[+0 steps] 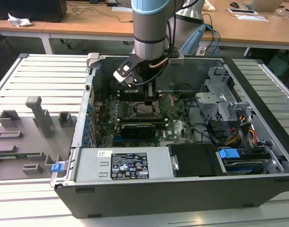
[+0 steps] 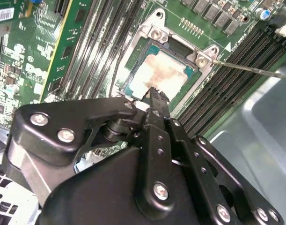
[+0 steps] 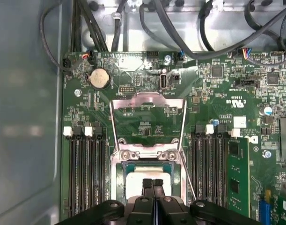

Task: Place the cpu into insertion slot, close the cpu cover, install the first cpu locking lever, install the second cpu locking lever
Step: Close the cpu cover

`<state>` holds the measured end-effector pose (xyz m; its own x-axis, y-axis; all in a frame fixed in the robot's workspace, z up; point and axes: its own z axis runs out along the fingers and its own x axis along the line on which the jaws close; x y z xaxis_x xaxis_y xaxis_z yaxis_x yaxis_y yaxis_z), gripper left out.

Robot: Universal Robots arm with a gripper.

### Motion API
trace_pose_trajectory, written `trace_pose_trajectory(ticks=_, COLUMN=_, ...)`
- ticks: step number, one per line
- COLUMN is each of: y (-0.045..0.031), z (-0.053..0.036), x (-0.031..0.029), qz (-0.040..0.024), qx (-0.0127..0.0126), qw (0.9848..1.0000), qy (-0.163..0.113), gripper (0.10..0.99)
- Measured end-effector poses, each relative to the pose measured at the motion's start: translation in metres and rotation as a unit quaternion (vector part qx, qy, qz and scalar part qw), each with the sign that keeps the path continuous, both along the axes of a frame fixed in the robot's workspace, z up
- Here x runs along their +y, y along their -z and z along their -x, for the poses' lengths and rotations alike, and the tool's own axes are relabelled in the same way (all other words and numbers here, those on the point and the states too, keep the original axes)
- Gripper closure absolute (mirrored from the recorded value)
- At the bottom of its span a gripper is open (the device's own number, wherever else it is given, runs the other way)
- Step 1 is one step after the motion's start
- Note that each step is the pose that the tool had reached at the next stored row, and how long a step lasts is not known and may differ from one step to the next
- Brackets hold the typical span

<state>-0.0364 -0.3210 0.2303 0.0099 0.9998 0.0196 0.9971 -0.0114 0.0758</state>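
Cpu (image 2: pixel 168 75) lies seated in the insertion slot (image 2: pixel 154 32) beneath the upright arm's (image 1: pixel 151 28) downward-pointing claw (image 2: pixel 154 93), closed tight, empty.

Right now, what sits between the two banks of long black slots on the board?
In the first wrist view, the insertion slot with the cpu in it; the cpu cover stands open, and the gripper, fingers shut, hangs over the chip.

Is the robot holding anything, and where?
Nothing. Its fingers are shut together over the cpu lying in the insertion slot.
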Motion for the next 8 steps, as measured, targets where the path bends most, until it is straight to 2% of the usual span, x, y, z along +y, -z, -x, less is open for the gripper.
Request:
trace_pose_trajectory(ticks=3, y=-0.0140, z=-0.0005, x=0.0000, qz=0.0000, qx=0.0016, qw=1.0000, qy=0.000, gripper=0.980)
trace_pose_trajectory(ticks=4, y=-0.0153, z=-0.0027, x=0.0000, qz=0.0000, qx=0.0026, qw=1.0000, qy=0.000, gripper=0.980)
trace_pose_trajectory(ticks=6, y=-0.0155, z=-0.0162, x=0.0000, qz=0.0000, qx=0.0056, qw=1.0000, qy=0.000, gripper=0.980)
trace_pose_trajectory(ticks=8, y=-0.0193, z=-0.0177, x=-0.0001, qz=0.0000, qx=0.0070, qw=1.0000, qy=0.000, gripper=0.980)
